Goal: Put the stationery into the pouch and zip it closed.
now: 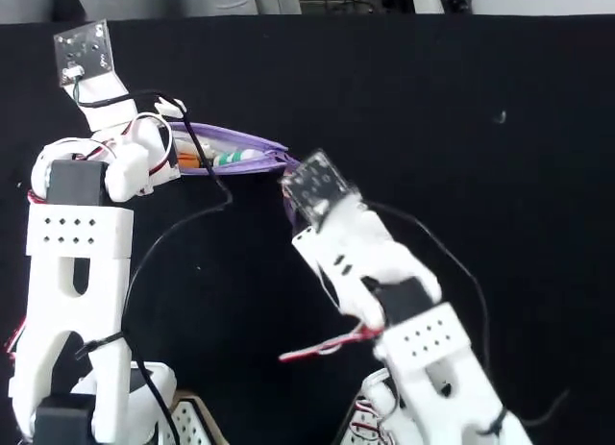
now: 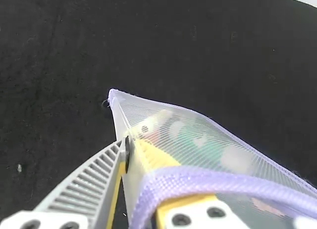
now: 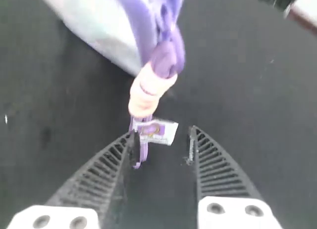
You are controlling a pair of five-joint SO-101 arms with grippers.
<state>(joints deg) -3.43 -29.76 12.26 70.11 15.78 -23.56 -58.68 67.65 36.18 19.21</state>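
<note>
1. the pouch [image 1: 245,145] is held over the black table [image 1: 480,99], and its long side is stretched from one arm toward the other.
2. one end of it is pinched tight by the left gripper [image 2: 130,151].
3. the stationery [image 1: 226,158] is seen inside, through the mesh.
4. at the other end, the zipper pull [image 3: 148,93] hangs toward the right gripper [image 3: 161,140], whose jaws are spread apart with nothing squeezed.
5. a small tag [image 3: 157,131] on the pull is found between those jaws, close to one finger.
6. the pull is nearest to the right gripper, so it likely has to be pinched there and dragged along the pouch toward the left gripper.
7. how far the zip is shut cannot be told.
</note>
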